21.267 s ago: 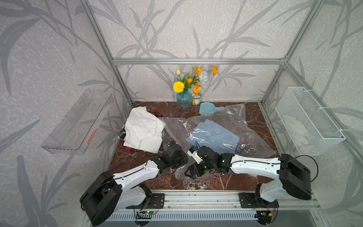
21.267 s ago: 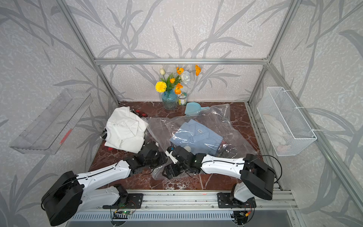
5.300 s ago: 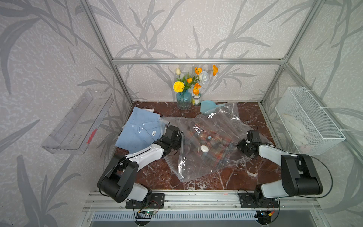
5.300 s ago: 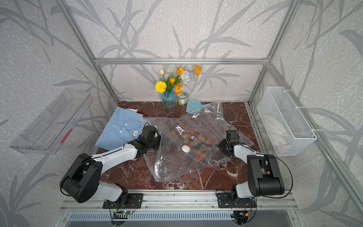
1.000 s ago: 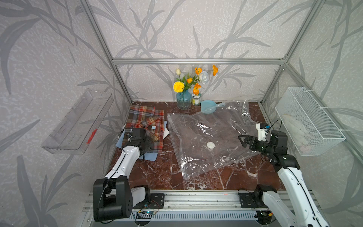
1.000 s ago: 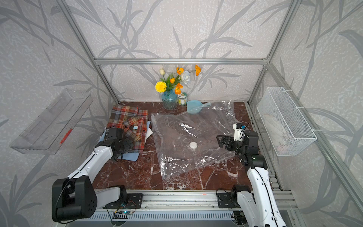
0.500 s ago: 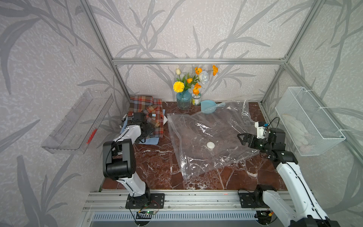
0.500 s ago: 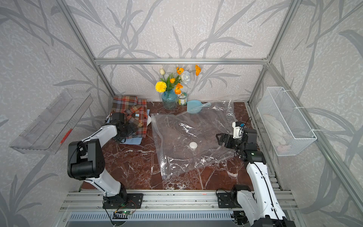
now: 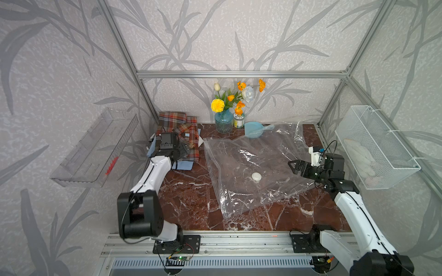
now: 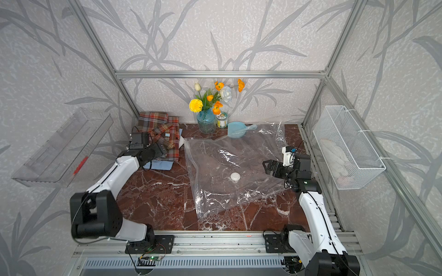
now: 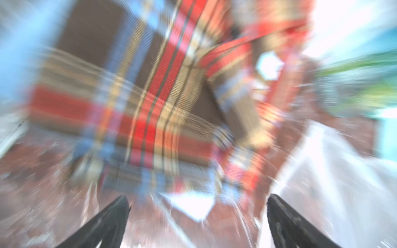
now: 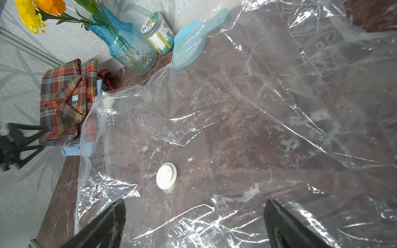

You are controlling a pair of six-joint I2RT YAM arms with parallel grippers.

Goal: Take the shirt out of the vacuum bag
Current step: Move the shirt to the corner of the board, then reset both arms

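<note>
The plaid shirt (image 9: 181, 133), inside the vacuum bag (image 9: 267, 153) five seconds ago, now lies outside it at the far left corner, on a light blue shirt (image 9: 184, 165). The bag lies flat mid-table, its white valve cap (image 9: 256, 176) facing up. The left gripper (image 11: 198, 199) stands with its jaws spread at the plaid shirt's near edge, and the right gripper (image 9: 295, 167) still hovers spread over the bag's right side.

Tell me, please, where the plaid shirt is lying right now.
In a top view the plaid shirt lies outside the vacuum bag, folded in the table's far corner on the left arm's side, between the wall and the blue vase.
</note>
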